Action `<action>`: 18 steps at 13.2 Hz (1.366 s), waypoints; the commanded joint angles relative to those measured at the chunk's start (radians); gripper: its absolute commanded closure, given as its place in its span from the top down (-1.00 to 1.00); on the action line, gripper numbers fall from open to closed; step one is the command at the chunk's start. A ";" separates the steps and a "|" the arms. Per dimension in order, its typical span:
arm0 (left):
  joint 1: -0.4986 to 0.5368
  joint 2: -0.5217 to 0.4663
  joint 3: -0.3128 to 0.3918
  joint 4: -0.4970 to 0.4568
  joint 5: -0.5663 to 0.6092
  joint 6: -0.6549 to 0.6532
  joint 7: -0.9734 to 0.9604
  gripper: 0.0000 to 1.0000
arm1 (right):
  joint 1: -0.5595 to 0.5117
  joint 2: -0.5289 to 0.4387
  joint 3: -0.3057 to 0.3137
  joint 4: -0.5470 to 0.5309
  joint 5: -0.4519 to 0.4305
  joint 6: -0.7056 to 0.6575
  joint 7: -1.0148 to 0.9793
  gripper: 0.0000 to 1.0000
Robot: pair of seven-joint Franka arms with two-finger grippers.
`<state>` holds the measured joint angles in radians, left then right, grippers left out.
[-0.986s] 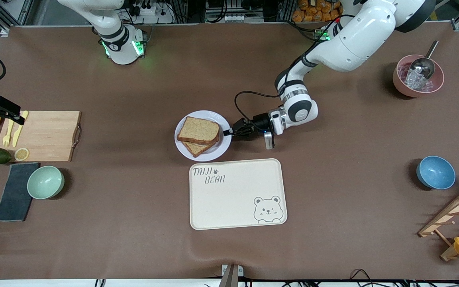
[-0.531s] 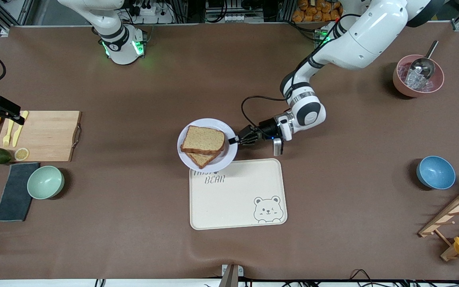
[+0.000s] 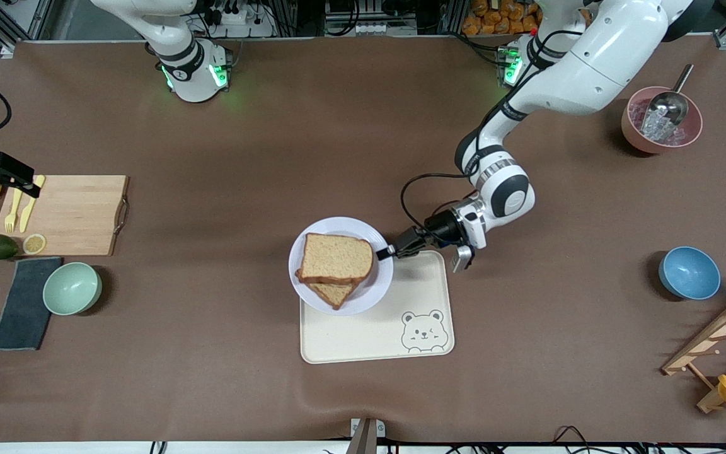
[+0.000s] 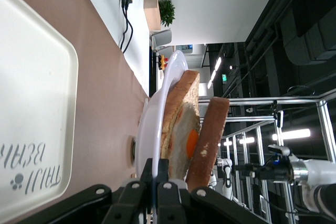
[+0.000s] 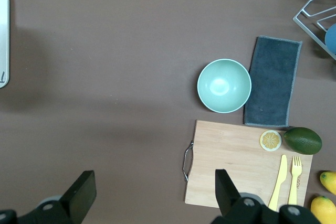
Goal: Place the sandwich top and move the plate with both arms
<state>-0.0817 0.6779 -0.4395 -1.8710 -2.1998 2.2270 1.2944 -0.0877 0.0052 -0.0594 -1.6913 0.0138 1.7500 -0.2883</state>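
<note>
The left gripper (image 3: 391,252) is pinching the plate (image 3: 380,287) rim, fingers pressed together, holding it over the tray (image 3: 426,296) at frame centre. The sandwich top (image 3: 338,258) is sitting on the plate. The right gripper (image 5: 152,192) is waiting over the cutting board (image 3: 73,214), fingers spread.

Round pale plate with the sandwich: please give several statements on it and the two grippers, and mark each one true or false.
1. The left gripper is shut on the rim of the round pale plate. True.
2. The plate is over the cream rectangular tray with the bear drawing. True.
3. The plain light-brown bread slice lies on the wooden cutting board. False: it tops the sandwich on the plate.
4. The right gripper holds the plate too. False: it is open over bare table beside the cutting board.
</note>
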 commanded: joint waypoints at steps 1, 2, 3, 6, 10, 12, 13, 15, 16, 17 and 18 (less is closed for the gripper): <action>-0.004 0.023 0.033 0.058 0.051 -0.001 -0.067 -1.00 | 0.003 -0.004 0.001 -0.013 -0.025 0.010 -0.002 1.00; -0.003 0.029 0.051 0.058 0.058 -0.001 -0.070 -1.00 | 0.002 -0.004 0.001 -0.014 -0.025 0.010 -0.002 1.00; -0.001 0.034 0.064 0.053 0.075 -0.001 -0.075 -1.00 | 0.002 -0.002 0.001 -0.013 -0.026 0.010 -0.002 1.00; -0.001 0.075 0.110 0.061 0.126 -0.001 -0.127 -1.00 | 0.002 0.002 0.003 -0.013 -0.025 0.011 -0.002 1.00; 0.003 0.156 0.166 0.130 0.206 -0.003 -0.136 -1.00 | -0.004 0.013 0.001 -0.007 -0.026 0.025 -0.002 1.00; 0.007 0.161 0.188 0.138 0.224 -0.003 -0.150 -1.00 | -0.004 0.019 0.001 0.001 -0.026 0.026 -0.002 1.00; 0.007 0.161 0.199 0.138 0.251 -0.003 -0.164 -1.00 | -0.006 0.019 0.001 0.001 -0.025 0.019 0.011 1.00; 0.006 0.178 0.209 0.138 0.278 -0.003 -0.171 -1.00 | 0.005 0.033 0.000 0.010 -0.028 0.010 0.017 1.00; 0.008 0.178 0.211 0.132 0.284 -0.003 -0.171 -1.00 | 0.000 0.053 0.001 0.021 -0.026 0.010 0.015 1.00; 0.014 0.181 0.216 0.130 0.296 -0.003 -0.173 -1.00 | -0.003 0.079 0.001 0.034 -0.026 0.008 0.015 1.00; 0.017 0.192 0.216 0.131 0.304 -0.003 -0.171 -1.00 | 0.002 0.082 0.001 0.036 -0.026 0.008 0.014 1.00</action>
<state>-0.0765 0.8552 -0.2214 -1.7544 -1.9292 2.2345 1.1443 -0.0878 0.0493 -0.0614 -1.6933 0.0081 1.7696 -0.2865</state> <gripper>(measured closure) 0.960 0.000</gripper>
